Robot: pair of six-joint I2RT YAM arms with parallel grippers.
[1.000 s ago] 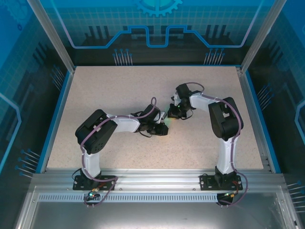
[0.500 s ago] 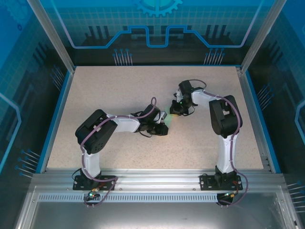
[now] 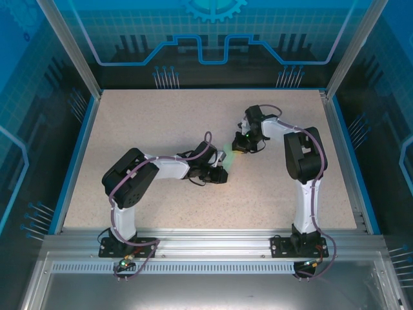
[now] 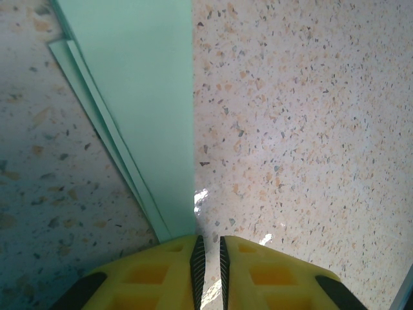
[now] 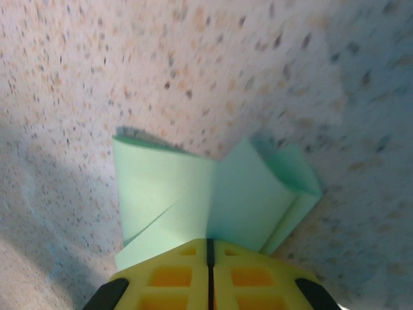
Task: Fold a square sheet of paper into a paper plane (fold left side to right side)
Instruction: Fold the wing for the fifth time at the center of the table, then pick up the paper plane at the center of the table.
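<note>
Paper plane (image 4: pixel 148 97) flat on the table (image 4: pixel 310 129), mid-table, between both grippers.
Its long axis runs straight away from the left gripper (image 4: pixel 208 258), narrow tip at those nearly closed fingers; the right gripper (image 5: pixel 210 258) presses along it toward its wide, flapped end.

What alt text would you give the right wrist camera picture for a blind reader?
Folded pale green paper lies on a speckled table, its layers spreading from two closed yellow fingers at the bottom edge, which seem to press on it.
</note>
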